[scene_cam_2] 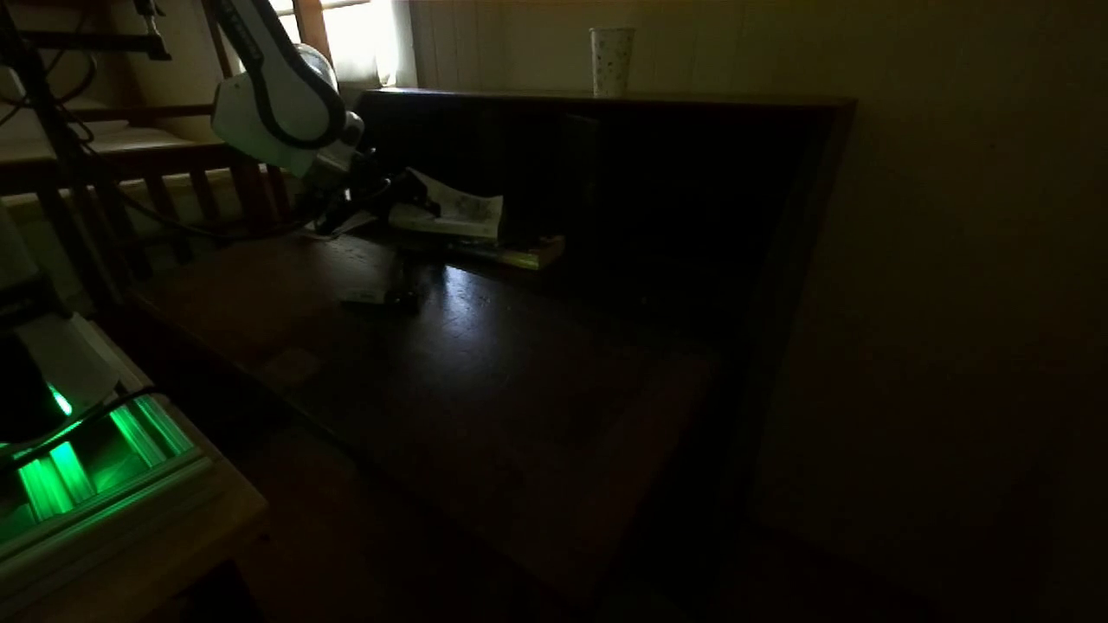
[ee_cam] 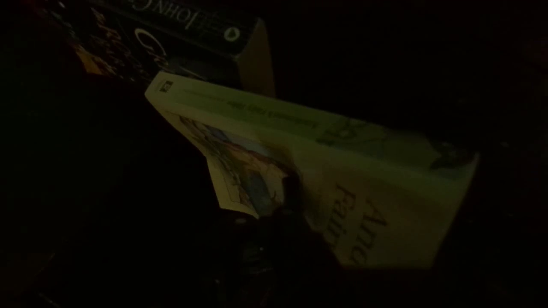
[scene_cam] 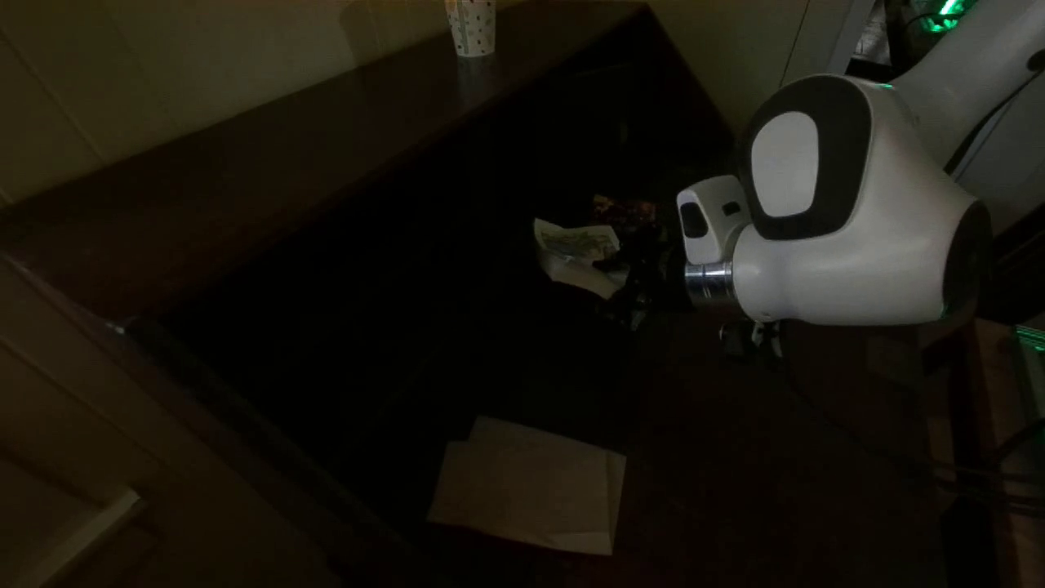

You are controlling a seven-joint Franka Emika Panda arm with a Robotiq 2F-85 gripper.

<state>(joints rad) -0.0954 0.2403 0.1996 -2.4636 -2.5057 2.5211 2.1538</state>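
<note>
Pale panelled wall [scene_cam: 204, 65]: in an exterior view, white speckled paper cup [scene_cam: 473, 33] on a dark wooden ledge [scene_cam: 269, 163].
Dark wooden surface [scene_cam_2: 485, 372]: in an exterior view, a cream-and-green paperback book [scene_cam_2: 476, 212] tilts at its far side.
Black fingers [ee_cam: 292, 188]: in the wrist view, seemingly grasping the book, its cover buckled; dark thick paperback [ee_cam: 192, 38] just beside.
Grip: apparently made; letting go not yet done.

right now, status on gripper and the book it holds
Gripper closed on the fairy-tale paperback. Held tilted, visibly bowed. Thick dark "John" book just beyond it in the wrist view, could be in the way; contact unclear.
</note>
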